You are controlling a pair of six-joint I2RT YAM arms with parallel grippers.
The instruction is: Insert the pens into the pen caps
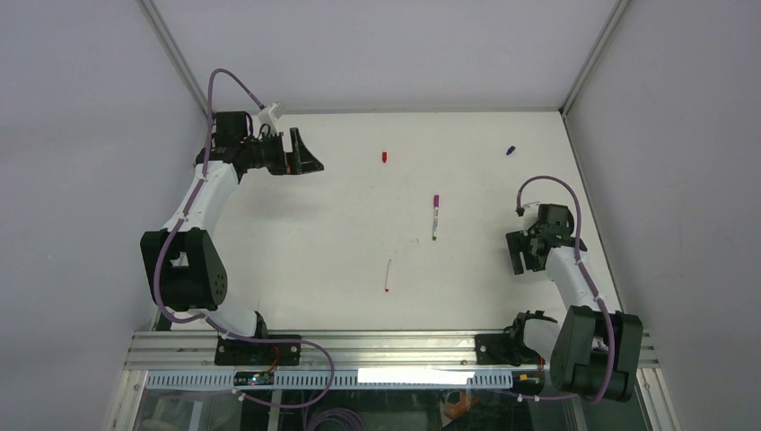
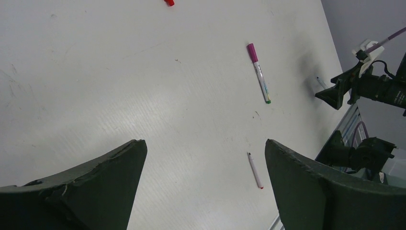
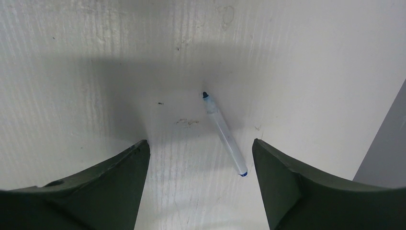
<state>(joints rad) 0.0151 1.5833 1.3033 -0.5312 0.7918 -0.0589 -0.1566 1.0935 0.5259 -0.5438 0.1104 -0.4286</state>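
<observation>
Nearest, the red-tipped pen (image 1: 388,276) lies alone on open table (image 1: 296,233). By the right edge the right gripper (image 3: 200,143), fingers wide, hangs over a blue-tipped pen (image 3: 224,133). Farther out lies the magenta-capped pen (image 1: 435,215). The red cap (image 1: 384,156) and blue cap (image 1: 510,151) sit near the far edge, and the left gripper (image 2: 205,142) there is spread wide, empty.

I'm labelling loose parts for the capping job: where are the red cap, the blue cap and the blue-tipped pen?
red cap (image 1: 384,156): top external view, on its middle.
blue cap (image 1: 510,150): top external view, on its middle.
blue-tipped pen (image 3: 224,134): right wrist view, on mid-barrel.
</observation>
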